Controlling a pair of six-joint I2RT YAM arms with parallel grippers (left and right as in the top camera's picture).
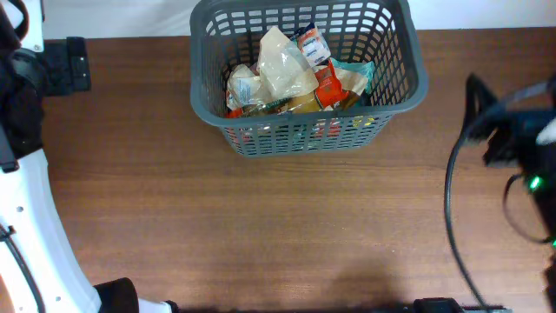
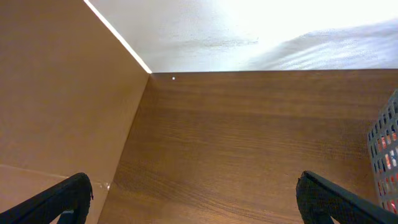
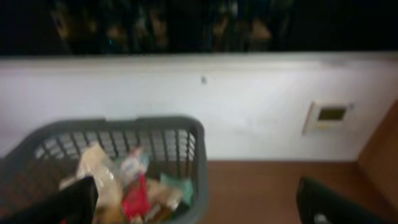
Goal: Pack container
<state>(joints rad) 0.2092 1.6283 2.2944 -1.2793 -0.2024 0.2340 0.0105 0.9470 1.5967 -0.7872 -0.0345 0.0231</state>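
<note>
The dark grey slotted container (image 1: pixel 395 83) stands at the far middle of the table, holding several food packets (image 1: pixel 291 74) in white, red, orange and teal. It shows blurred in the right wrist view (image 3: pixel 196 155), with the packets (image 3: pixel 134 186) inside. Its lattice edge shows in the left wrist view (image 2: pixel 385 155). My left gripper (image 2: pixel 193 199) is open and empty over bare wood at the far left. My right gripper (image 3: pixel 199 202) is open and empty, to the right of the container. Both grippers' fingers show in the overhead view.
The right arm body (image 1: pixel 521 148) with a black cable (image 1: pixel 456 217) sits at the table's right edge. The left arm's white base (image 1: pixel 26 217) is at the left edge. A white wall (image 3: pixel 249 106) runs behind the table.
</note>
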